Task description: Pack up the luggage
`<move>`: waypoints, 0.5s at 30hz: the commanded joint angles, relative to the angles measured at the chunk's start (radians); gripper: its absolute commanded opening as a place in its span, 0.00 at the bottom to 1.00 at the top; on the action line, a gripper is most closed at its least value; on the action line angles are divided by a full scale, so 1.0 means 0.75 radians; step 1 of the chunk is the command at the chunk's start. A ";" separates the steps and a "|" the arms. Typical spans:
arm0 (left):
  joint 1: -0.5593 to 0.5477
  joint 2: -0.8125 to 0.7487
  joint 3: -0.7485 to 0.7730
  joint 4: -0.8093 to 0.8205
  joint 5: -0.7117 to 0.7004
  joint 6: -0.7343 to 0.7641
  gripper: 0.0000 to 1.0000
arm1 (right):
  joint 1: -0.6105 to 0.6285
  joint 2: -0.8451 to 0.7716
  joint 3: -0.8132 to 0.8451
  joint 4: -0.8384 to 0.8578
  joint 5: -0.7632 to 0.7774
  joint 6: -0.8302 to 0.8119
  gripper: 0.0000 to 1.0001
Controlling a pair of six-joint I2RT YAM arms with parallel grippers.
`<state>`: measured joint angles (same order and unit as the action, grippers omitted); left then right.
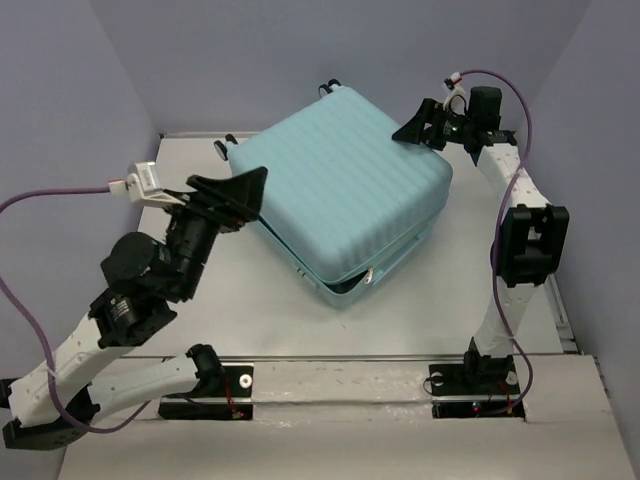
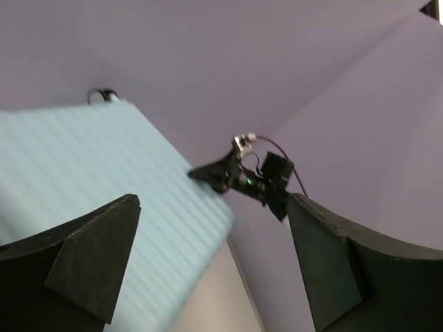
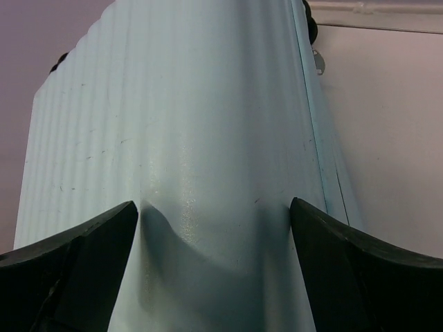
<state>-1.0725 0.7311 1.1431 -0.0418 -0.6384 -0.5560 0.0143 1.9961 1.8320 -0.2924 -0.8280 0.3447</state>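
**Item 1: luggage** (image 1: 345, 205). Pale blue ribbed hard case, lying flat and turned diagonal on table (image 1: 250, 320), centre toward far edge. Shells nearly together, w/ a narrow gap at the near corner where a zip pull (image 1: 368, 274) hangs. Wheels (image 1: 327, 88) on far side.

**Item 2: L arm.** Base at near-left corner, elbow folded low and out to the left, forearm angled up and to the right. L gripper (image 1: 250, 195) at the case's left corner, jaws spread wide, nothing held. Contact w/ shell: can't tell.

**Item 3: R arm.** Base at near edge, right side. Lower link upright, upper link leaning toward far edge, wrist turned left. R gripper (image 1: 418, 125) over the case's far-right corner, spread apart, grasping nothing.

**Views**
- Top cam: only view w/ both arms whole, plus the gap.
- L wrist cam: L fingers (image 2: 90, 256) wide apart, blurry ribbed shell at left, R gripper seen across the lid against purple wall (image 2: 208, 55).
- R wrist cam: R fingers (image 3: 76, 256) either side of the ribbed top, dark shadow by each. Side seam (image 3: 325, 159) runs along the right, w/ a small metal tab (image 3: 318, 60) near its top and bare table beyond
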 commanded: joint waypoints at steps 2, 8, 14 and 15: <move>0.615 0.256 0.149 -0.106 0.336 0.040 0.99 | 0.077 -0.056 0.073 -0.044 -0.146 -0.044 0.99; 1.380 0.685 0.157 0.043 1.133 -0.158 0.99 | 0.077 -0.244 0.028 -0.048 0.099 -0.124 1.00; 1.567 0.939 0.059 0.425 1.477 -0.428 0.99 | 0.077 -0.485 -0.084 -0.032 0.251 -0.136 1.00; 1.577 0.966 0.051 0.479 1.503 -0.461 0.99 | 0.077 -0.518 -0.109 -0.023 0.253 -0.130 1.00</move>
<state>0.0708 1.4570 1.1877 0.0784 0.2222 -0.7448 0.0540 1.7889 1.7866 -0.3569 -0.6685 0.2535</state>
